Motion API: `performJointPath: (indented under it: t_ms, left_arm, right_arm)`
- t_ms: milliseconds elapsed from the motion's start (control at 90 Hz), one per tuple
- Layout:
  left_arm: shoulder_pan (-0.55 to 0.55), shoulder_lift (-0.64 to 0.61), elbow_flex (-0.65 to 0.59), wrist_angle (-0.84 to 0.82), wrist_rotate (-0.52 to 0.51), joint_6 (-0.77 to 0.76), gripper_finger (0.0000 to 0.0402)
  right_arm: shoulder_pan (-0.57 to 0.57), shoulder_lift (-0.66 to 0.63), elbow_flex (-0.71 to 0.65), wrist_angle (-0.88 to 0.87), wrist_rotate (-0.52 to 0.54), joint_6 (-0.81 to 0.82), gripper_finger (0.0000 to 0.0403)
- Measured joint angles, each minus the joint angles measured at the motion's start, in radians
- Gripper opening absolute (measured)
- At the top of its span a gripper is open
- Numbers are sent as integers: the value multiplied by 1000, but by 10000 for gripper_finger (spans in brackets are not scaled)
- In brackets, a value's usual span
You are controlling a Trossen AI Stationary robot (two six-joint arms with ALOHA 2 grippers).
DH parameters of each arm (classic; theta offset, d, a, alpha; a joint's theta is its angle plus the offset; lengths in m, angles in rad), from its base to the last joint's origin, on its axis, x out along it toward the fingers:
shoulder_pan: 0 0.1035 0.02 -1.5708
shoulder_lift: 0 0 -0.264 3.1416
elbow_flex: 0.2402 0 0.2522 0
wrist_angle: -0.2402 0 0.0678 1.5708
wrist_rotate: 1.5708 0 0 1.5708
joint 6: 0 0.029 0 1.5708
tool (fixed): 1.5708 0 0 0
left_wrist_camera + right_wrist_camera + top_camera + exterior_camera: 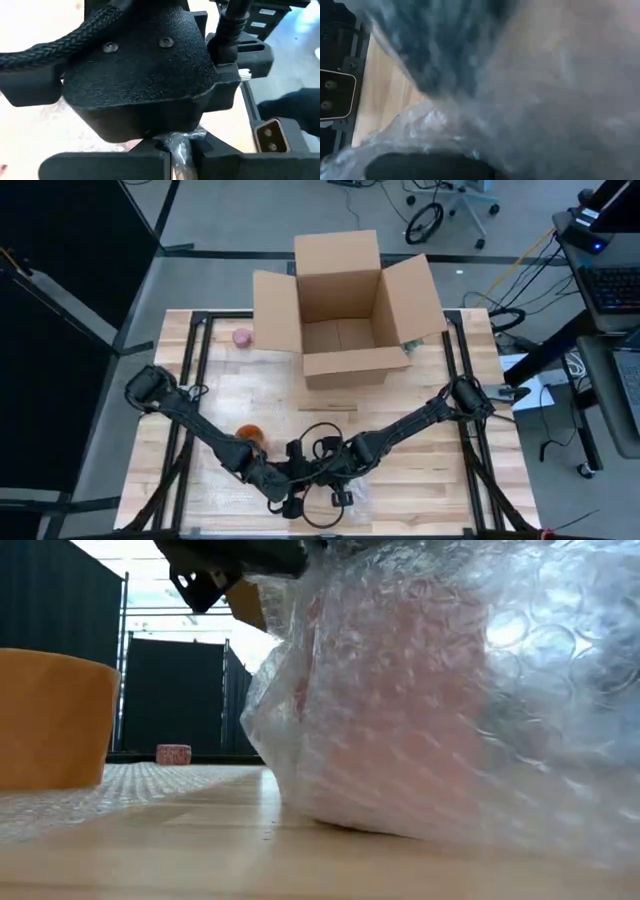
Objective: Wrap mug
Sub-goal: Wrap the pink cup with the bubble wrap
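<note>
Looks mostly wrapped: the pinkish mug [400,730] sits bundled in bubble wrap [560,660] at the table's near edge. Left gripper [179,150] pinches a wrap fold; can't tell about the right gripper [335,472].

Clear bubble wrap [450,690] dotted with round cells veils a pinkish mug [400,740]; an orange cup [50,720] sits beside it; the box [345,305] is plain brown cardboard, the desk [420,470] pale striped wood, both arms black
</note>
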Motion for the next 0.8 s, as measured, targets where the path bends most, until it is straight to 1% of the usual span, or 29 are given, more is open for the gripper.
performJointPath:
  t_ms: [78, 189, 244, 300, 422, 600, 800]
  left_arm:
    - [0, 2, -1, 11, -20, 6, 0]
    - [1, 13, -1, 17, -95, -5, 0]
    - [2, 26, -2, 47, -113, -3, 0]
    - [2, 42, -3, 78, -118, 5, 0]
    - [3, 77, -3, 127, -148, 50, 0]
    - [7, 111, 0, 135, -168, 56, 0]
    - [8, 114, -9, 116, -163, 54, 0]
  right_arm:
    - [0, 0, 0, -1, 5, -1, 0]
    - [-3, -1, 0, -2, 30, -5, 0]
    - [-3, -2, -2, 8, 33, -6, 0]
    - [-2, -2, -2, 22, 28, -6, 0]
    - [-2, -2, -2, -19, 20, -6, 0]
    - [-3, -2, 0, -46, 21, 0, 0]
    - [3, -7, 4, -61, 22, 18, 0]
